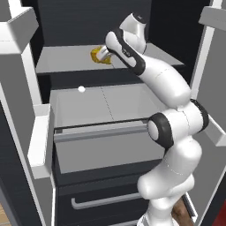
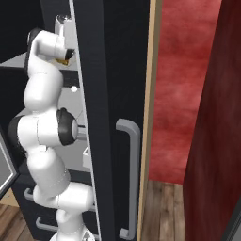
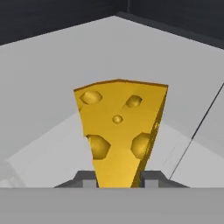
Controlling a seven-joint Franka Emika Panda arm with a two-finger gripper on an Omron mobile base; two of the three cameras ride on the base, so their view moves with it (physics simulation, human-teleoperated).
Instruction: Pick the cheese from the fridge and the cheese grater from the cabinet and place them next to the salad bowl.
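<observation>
Reaching deep into the tall black-fronted fridge (image 1: pixel 101 17), over its pale grey upper shelf (image 1: pixel 66 59). Two-finger gripper (image 3: pixel 118 178) closed on the narrow end of the small yellow-orange cheese wedge with holes (image 3: pixel 120 131) — dark fingertips (image 3: pixel 85 178) pressed against either side. Wedge sitting on that shelf, towards its middle. Below — a grey-white drawer (image 1: pixel 101 106) and a long grey handle (image 1: pixel 99 201).

The cheese (image 3: pixel 119 131) between my fingers looks waxy and smooth, pitted with holes. The fridge (image 1: pixel 101 57) shelf is matt grey plastic; its door handle (image 2: pixel 132 179) is smooth grey.
</observation>
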